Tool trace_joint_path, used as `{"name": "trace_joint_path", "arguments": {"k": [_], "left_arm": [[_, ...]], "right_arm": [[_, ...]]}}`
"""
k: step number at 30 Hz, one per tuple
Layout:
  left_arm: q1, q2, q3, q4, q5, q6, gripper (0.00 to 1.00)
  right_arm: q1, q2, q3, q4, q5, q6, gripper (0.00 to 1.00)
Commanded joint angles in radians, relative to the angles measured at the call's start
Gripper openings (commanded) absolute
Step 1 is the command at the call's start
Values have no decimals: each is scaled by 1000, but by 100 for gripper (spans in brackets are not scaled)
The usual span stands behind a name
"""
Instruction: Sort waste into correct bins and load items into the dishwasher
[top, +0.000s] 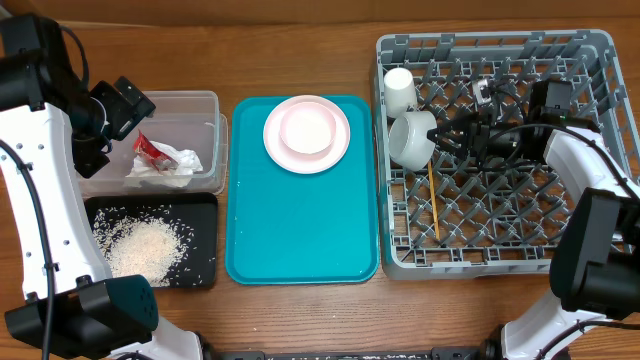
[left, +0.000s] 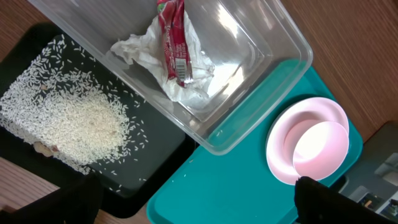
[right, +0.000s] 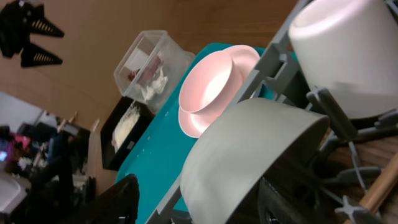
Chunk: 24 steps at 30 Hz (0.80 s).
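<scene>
The right gripper (top: 448, 136) reaches in over the large square grey plastic dish rack (top: 500, 262) with its jaws apart. Between them is the rim of a small whitish bowl (top: 412, 140), which lies tipped on its side among the upright pegs. Whether either finger touches it cannot be told. Just beyond the bowl, in the rack's corner by the teal tray, is a small white cup (top: 400, 90). On the bowl's other side a thin wooden chopstick lies flat on the grid, along the rack's edge. Beside the rack is a teal rectangular serving tray (top: 300, 230). At its far end is a round pale pink plate (top: 270, 135) with a second small bowl (top: 308, 130) upright on it.

The left gripper (left: 199, 186) hangs with its fingers spread wide and nothing between them — it is above the clear rectangular plastic tub (left: 273, 37). In the tub a red-and-silver snack wrapper (left: 173, 37) rests on a crumpled white paper napkin (left: 140, 50). Touching the tub's long side is a shallow black rectangular tray (left: 155, 149) — loose white rice grains (left: 74, 118) are heaped and scattered in it. Everything rests on a wooden table (top: 300, 50).
</scene>
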Motion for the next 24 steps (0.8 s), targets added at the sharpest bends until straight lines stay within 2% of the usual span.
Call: {"name": "trace_joint_path", "arguments": {"k": [1,4,7,11,14,15,17,19,20,24], "left_arm": [[-2,-24,18,1,1,13,100],[-2,-24,18,1,1,13,100],[-2,-24,18,1,1,13,100],[-2,-24,18,1,1,13,100],[-2,-24,18,1,1,13,100],[-2,-24,18,1,1,13,100],[-2,-24,18,1,1,13,100],[-2,-24,18,1,1,13,100],[-2,-24,18,1,1,13,100],[-2,-24,18,1,1,13,100]], "right_arm": [[-8,8,28,3,17,89,63],[-14,7,64,3,135,224,63],[-13,5,115,-8,335,387,63],[-12,5,216,-98,506,438,63],[-10,5,294,-207,540,442,60],[-8,5,311,-240,540,441,55],[-3,5,337,-307,540,441,28],[4,5,349,-373,540,441,9],[8,5,349,-408,539,442,4],[34,5,349,-531,541,441,4]]}}
